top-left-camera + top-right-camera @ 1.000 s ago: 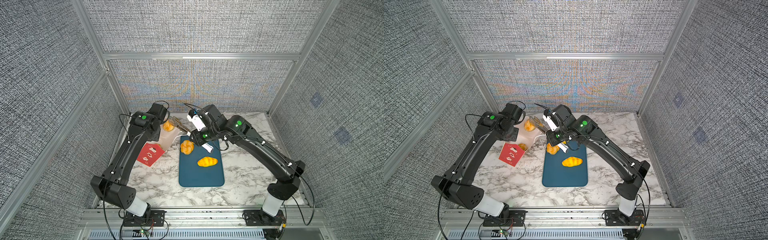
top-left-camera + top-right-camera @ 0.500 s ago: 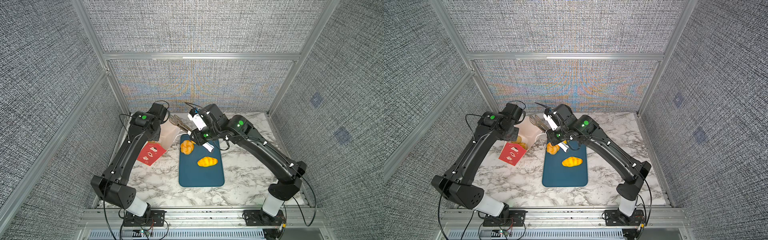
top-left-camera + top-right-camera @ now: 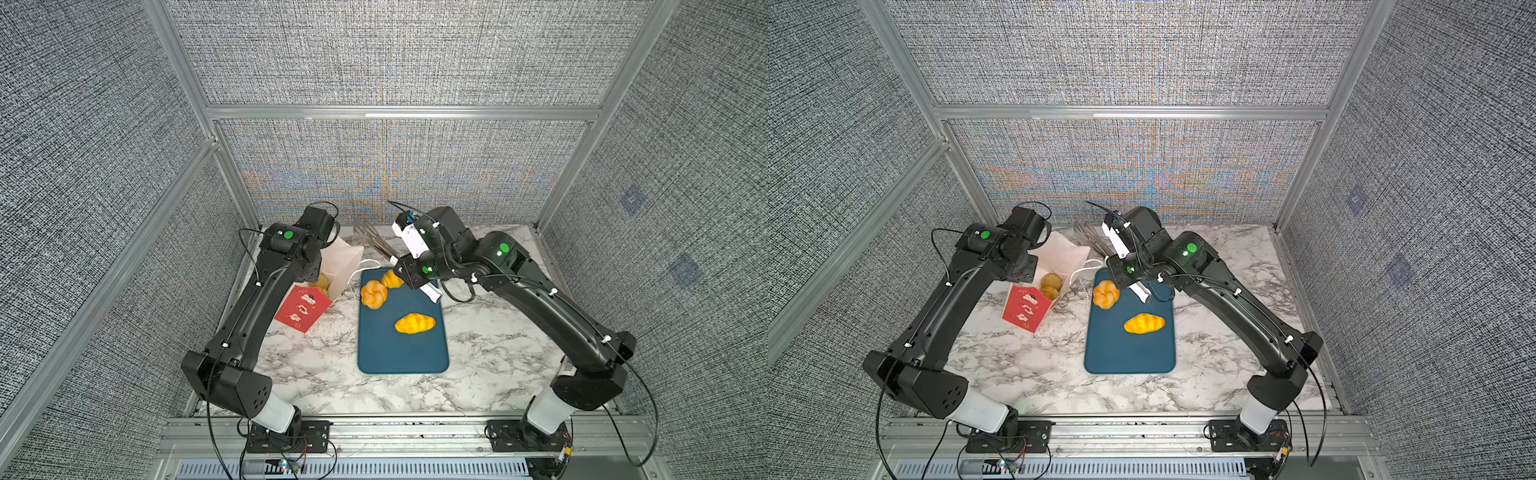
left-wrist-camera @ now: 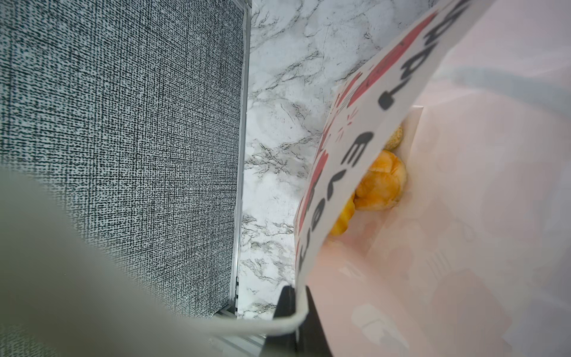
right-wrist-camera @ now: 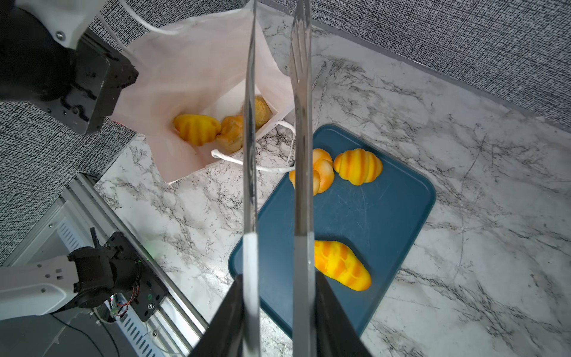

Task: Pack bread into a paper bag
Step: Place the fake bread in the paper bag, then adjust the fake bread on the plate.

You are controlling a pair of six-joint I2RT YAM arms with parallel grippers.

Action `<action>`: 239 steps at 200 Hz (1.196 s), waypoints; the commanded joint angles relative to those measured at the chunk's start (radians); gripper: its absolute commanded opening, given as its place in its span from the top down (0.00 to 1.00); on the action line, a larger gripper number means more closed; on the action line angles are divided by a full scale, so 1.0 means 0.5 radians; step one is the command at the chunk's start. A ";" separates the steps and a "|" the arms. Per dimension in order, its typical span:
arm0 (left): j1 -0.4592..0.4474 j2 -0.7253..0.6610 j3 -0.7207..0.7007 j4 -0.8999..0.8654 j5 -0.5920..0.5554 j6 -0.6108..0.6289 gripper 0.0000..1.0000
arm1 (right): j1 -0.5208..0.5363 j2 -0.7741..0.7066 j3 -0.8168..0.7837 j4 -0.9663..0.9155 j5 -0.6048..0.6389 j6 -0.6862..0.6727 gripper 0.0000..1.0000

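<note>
1. The left gripper (image 4: 297, 304) has its jaws clamped together on the front wall of the paper bag (image 3: 1068, 254). The bag stands left of centre in both top views, with its mouth held open. The paper looks thin. If it slips or tears out of that pinch, the mouth may fold shut over the three pieces of bread (image 5: 196, 128) already inside.
2. The right gripper (image 5: 278, 312) has its jaws pressed onto the handles of the metal tongs (image 3: 371, 240). The tong arms stand apart and carry nothing. Smooth metal in a two-finger hold may twist or slide when squeezed harder, and then the tips would close off-target.
3. Three pieces remain on the blue tray (image 3: 399, 357), in the middle of the top views. A knot roll (image 3: 373, 294) sits at the tray's upper left, with a croissant (image 5: 358, 165) just beside it. A second croissant (image 3: 414, 323) lies apart, lower right. Closing on either neighbour may shove the other off the tray's edge.
4. A white cord handle (image 5: 234, 159) lies loose on the marble between bag and tray, under the tongs. A descending tip may snag it and drag the bag.
5. The bread looks rounded and glossy. A shallow pinch may let a piece squirt free and land outside the bag.
</note>
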State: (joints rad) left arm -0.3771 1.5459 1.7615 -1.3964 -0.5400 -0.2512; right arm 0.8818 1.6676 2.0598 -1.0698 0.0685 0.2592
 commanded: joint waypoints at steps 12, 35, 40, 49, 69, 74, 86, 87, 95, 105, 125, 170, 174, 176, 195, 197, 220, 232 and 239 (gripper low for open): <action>-0.001 -0.018 -0.016 0.015 -0.023 0.005 0.98 | -0.003 -0.104 -0.108 0.086 0.094 0.038 0.65; -0.001 -0.026 -0.016 0.014 -0.010 0.005 0.98 | -0.005 -0.194 -0.247 0.113 0.126 0.067 0.65; -0.001 -0.025 -0.016 0.013 -0.008 0.005 0.98 | -0.006 -0.216 -0.286 0.123 0.133 0.072 0.66; -0.001 -0.032 -0.019 0.013 -0.006 0.005 0.98 | -0.006 -0.259 -0.362 0.144 0.144 0.082 0.65; -0.001 -0.053 -0.036 0.014 0.000 0.002 0.98 | -0.006 -0.354 -0.535 0.196 0.163 0.105 0.66; -0.001 -0.057 -0.041 0.014 0.000 0.004 0.98 | -0.006 -0.374 -0.575 0.206 0.166 0.110 0.66; -0.001 -0.074 -0.057 0.010 0.003 -0.001 0.98 | -0.006 -0.423 -0.668 0.233 0.170 0.124 0.66; -0.001 -0.073 -0.058 0.010 0.003 -0.001 0.98 | -0.006 -0.427 -0.676 0.234 0.171 0.126 0.66; -0.001 -0.084 -0.069 0.010 0.003 0.000 0.98 | -0.006 -0.457 -0.729 0.252 0.173 0.137 0.66; -0.001 -0.100 -0.085 0.012 0.004 -0.001 0.98 | -0.006 -0.488 -0.783 0.268 0.173 0.152 0.66; -0.001 -0.131 -0.113 0.013 0.003 -0.003 0.98 | -0.006 -0.543 -0.870 0.294 0.176 0.180 0.66; -0.001 -0.186 -0.169 0.012 0.018 -0.004 0.98 | -0.006 -0.624 -1.023 0.327 0.168 0.234 0.66; -0.001 -0.191 -0.172 0.010 0.020 -0.004 0.98 | -0.006 -0.632 -1.039 0.332 0.167 0.239 0.66; -0.001 -0.194 -0.175 0.013 0.021 -0.004 0.98 | -0.006 -0.637 -1.050 0.331 0.167 0.242 0.66; -0.001 -0.208 -0.194 0.021 0.033 -0.003 0.98 | -0.006 -0.691 -1.156 0.356 0.161 0.269 0.66; -0.001 -0.208 -0.196 0.021 0.034 -0.004 0.98 | -0.006 -0.697 -1.166 0.358 0.161 0.272 0.66; -0.001 -0.213 -0.200 0.023 0.054 -0.002 0.98 | -0.006 -0.757 -1.291 0.389 0.155 0.305 0.66; -0.001 -0.215 -0.197 0.027 0.073 -0.001 0.98 | -0.003 -0.783 -1.355 0.404 0.149 0.321 0.66; -0.001 -0.212 -0.197 0.026 0.078 0.001 0.98 | 0.000 -0.796 -1.389 0.412 0.148 0.325 0.66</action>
State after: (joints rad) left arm -0.3771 1.4437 1.6619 -1.3891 -0.5152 -0.2512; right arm 0.8780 1.2911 1.4067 -0.9092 0.1440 0.3962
